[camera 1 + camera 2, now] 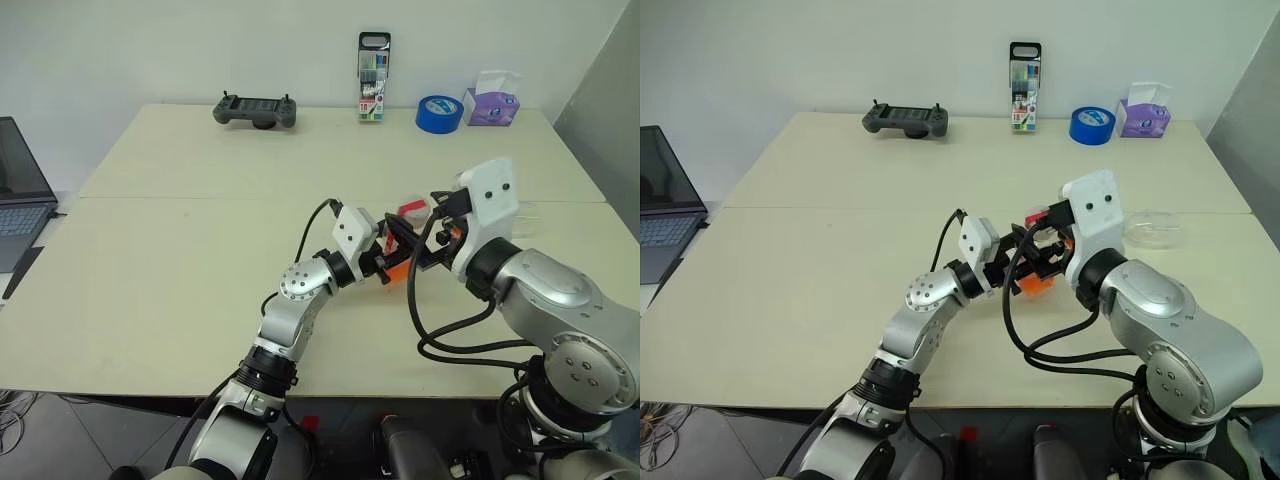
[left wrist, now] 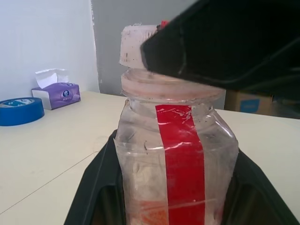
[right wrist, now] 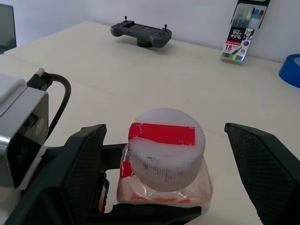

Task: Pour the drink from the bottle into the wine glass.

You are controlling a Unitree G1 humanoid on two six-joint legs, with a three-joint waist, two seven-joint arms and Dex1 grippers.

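Right now the left gripper (image 1: 1025, 268) is clamping the bottle (image 2: 176, 154) by its body and holding it upright above the table (image 1: 180, 280), jaws closed on it, while the right gripper (image 3: 164, 154) is hanging over the cap (image 3: 166, 145) with its jaws spread wide, one on either side and neither touching. Everything is turning on that fit — the bottle's long axis is standing vertical and the cap is lying straight between the open jaws, so the right arm is the one placed to unscrew it. From the right wrist the cap's red stripe and the gaps beside it are showing; the left wrist view is giving the label band (image 2: 180, 164) instead. Off to the right, the glass (image 1: 1152, 230) seems to be lying on its side — close beside the right arm.
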